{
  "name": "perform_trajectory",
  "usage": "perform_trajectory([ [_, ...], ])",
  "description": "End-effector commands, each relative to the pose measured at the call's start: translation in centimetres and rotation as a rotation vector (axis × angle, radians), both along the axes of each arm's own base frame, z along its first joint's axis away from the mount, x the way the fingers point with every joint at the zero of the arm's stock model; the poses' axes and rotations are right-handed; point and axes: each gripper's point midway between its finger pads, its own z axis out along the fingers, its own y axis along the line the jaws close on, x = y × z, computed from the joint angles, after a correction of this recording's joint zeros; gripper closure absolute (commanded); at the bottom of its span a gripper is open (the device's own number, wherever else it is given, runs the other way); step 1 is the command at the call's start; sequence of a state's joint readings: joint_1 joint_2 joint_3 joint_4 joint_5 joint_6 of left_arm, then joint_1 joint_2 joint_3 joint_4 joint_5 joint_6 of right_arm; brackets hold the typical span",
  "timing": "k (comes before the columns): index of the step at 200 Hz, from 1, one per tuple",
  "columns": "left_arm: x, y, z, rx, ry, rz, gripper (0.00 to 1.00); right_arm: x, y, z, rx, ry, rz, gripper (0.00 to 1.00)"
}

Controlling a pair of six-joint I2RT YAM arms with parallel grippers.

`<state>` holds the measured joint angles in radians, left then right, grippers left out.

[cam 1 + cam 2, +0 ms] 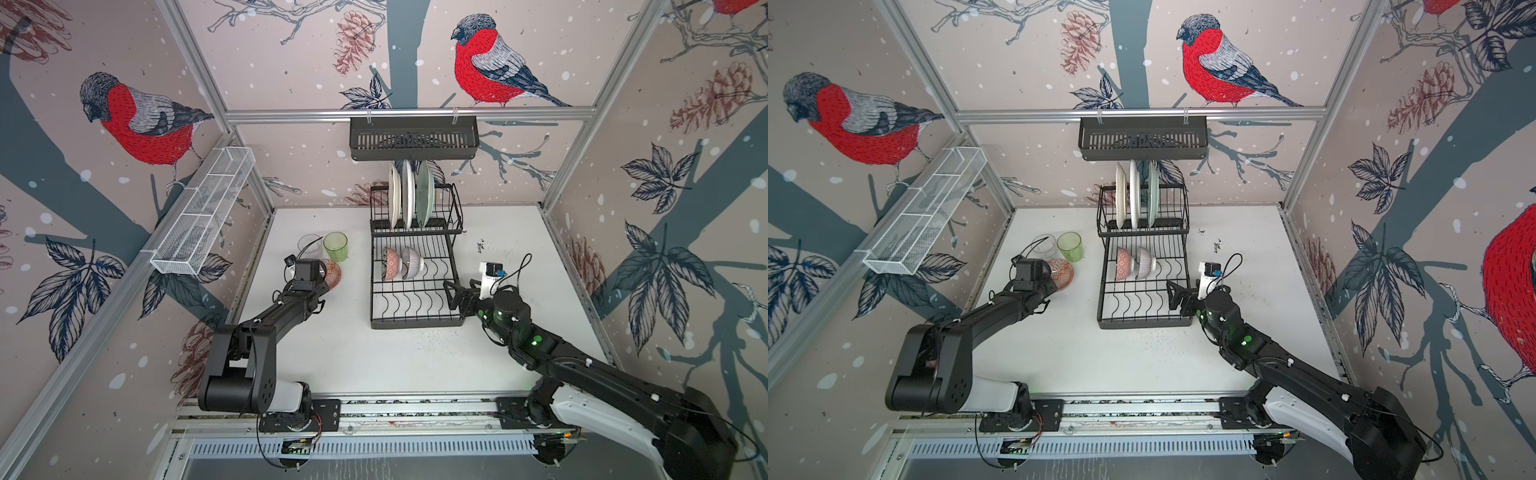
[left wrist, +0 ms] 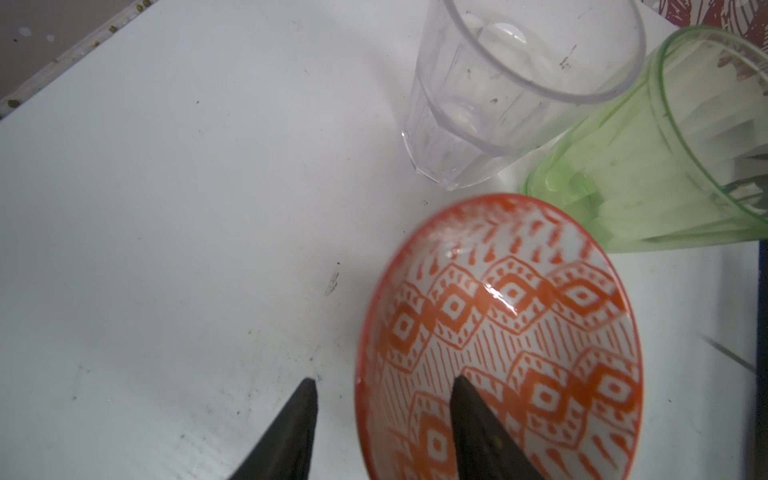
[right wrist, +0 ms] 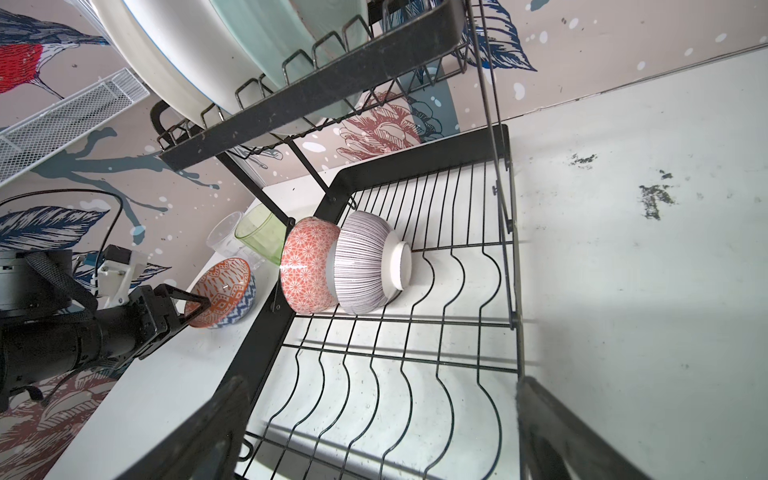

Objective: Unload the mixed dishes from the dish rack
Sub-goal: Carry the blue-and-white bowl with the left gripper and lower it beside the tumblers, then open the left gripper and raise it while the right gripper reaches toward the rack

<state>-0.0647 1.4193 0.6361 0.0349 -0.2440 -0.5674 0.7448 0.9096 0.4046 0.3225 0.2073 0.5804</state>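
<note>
Unloading partway: three pieces out, five left.
Orange bowl [image 2: 519, 332], clear glass [image 1: 309, 245] and green glass [image 1: 336, 246] sit on the worktop [image 1: 374, 357] at the dish rack's [image 1: 415, 322] nine o'clock; two bowls [image 1: 391, 262] and three plates [image 1: 409, 195] are racked. The left end effector [image 2: 383, 380] gapes astride the bowl rim; the right end effector [image 1: 449, 295] is spread wide.

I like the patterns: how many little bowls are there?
3: floral bowl and striped bowl on the lower level of the dish rack; diamond-patterned bowl on the table.

Green glass [image 2: 648, 174] partly off-frame
</note>
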Motion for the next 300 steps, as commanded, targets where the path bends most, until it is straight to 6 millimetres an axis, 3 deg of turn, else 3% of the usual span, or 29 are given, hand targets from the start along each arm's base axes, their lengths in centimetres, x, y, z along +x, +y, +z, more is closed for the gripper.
perform_trajectory([
  [1,0.5,0.1,0.5,0.016,-0.011,-0.012,0.31,0.1,0.1,0.3,0.023,-0.004,0.004,0.0],
  [17,0.4,0.2,0.8,0.02,-0.008,-0.011,0.13,0.1,0.1,0.2,0.025,0.0,0.006,0.01],
  [33,0.2,0.4,1.3,0.026,-0.016,0.0,0.04,0.1,0.1,0.1,0.024,0.003,0.005,0.0],
  [105,-0.6,-0.7,2.5,-0.024,-0.061,-0.048,0.03,0.4,0.5,-0.3,0.017,0.026,0.01,0.01],
  [163,-2.5,-2.3,6.9,-0.052,-0.238,-0.121,0.03,0.4,1.3,-1.1,0.003,0.082,0.04,0.01],
  [200,-3.4,-5.6,10.2,-0.112,-0.384,-0.238,0.02,0.6,1.1,-1.9,0.023,0.134,0.006,0.01],
  [228,-3.7,-7.6,11.3,-0.16,-0.424,-0.312,0.02,0.5,1.8,-1.8,0.028,0.139,0.033,0.01],
  [265,-4.0,-11.6,11.1,-0.263,-0.421,-0.457,0.02,0.6,2.8,-1.8,0.026,0.146,0.051,0.01],
  [300,-5.5,-14.8,10.6,-0.256,-0.384,-0.551,0.02,0.8,3.0,-2.1,0.008,0.147,0.049,0.01],
])
